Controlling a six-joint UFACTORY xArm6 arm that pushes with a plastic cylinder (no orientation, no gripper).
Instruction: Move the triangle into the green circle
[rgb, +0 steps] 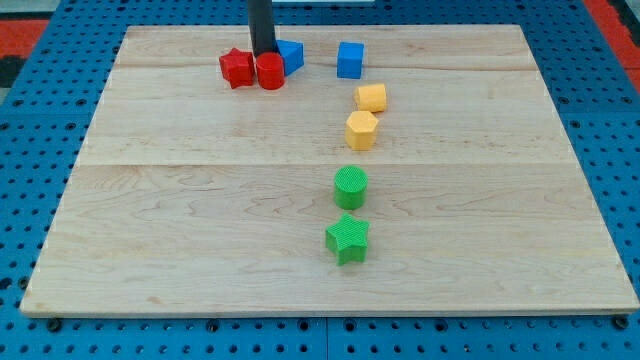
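My tip (264, 55) sits at the view's top, just behind the red cylinder (270, 71), with the blue triangle (291, 55) right beside it. The green circle (351, 187) sits well apart, mid-board. No fingers, just a rod.

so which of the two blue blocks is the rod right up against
The blue triangle, just to the view's right of my tip and partly hidden by the rod. The blue cube stands apart, further to the view's right.
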